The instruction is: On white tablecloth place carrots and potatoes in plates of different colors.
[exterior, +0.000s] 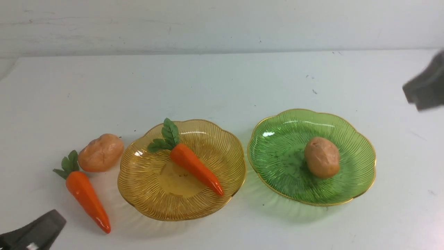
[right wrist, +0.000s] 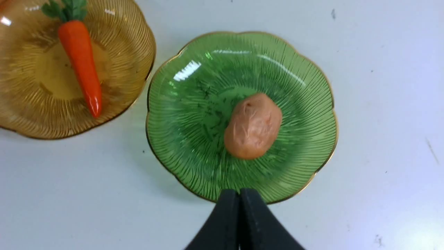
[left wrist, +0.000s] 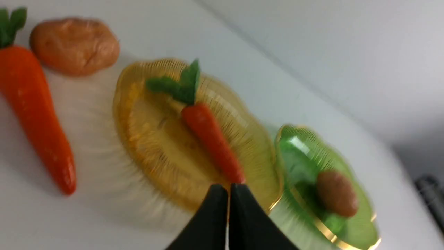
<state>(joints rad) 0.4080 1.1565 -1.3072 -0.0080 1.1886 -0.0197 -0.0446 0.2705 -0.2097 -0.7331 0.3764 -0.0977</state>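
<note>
A carrot (left wrist: 211, 139) lies in the amber plate (left wrist: 163, 149), a potato (left wrist: 336, 192) in the green plate (left wrist: 360, 225); the left claw (left wrist: 229, 189) is shut.

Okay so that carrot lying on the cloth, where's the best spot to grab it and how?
Probably the thick upper body of the carrot, below its leaves, from above with fingers closing across its length: it lies flat, tapers toward the tip, and the potato crowds its leafy end.
</note>
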